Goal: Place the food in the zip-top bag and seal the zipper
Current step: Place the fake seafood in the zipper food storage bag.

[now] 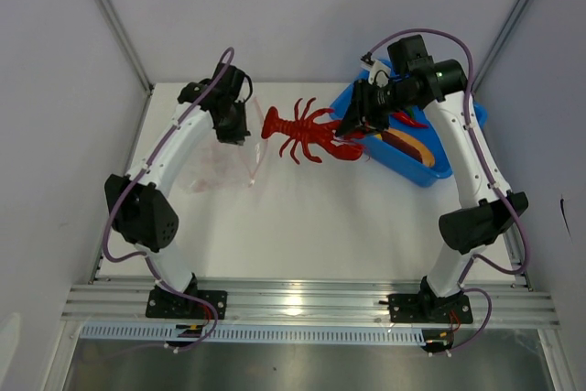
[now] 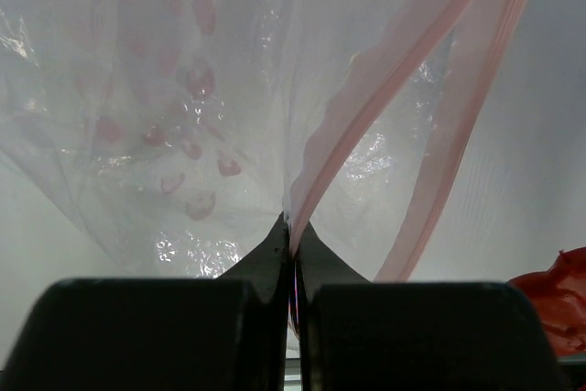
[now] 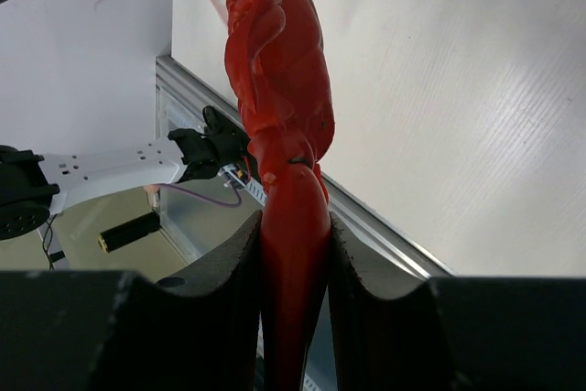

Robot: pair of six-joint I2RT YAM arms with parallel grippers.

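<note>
The right gripper (image 3: pixel 295 226) is clamped on the claw end of the red lobster (image 1: pixel 300 131), between the edge of the blue bin (image 1: pixel 438 171) and the zip-top bag (image 1: pixel 229 164). The left gripper (image 2: pixel 293 231) pinches the bag's pink zipper (image 2: pixel 403 70) edge, its jaws tight together. The white table (image 1: pixel 311 226) stretches wide toward the bases.

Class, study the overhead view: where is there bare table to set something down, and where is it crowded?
Free: the wide front and middle of the table, bordered by the metal rail in front and the red lobster behind. Crowded: the back strip, where the zip-top bag, lobster and blue bin line up side by side.
</note>
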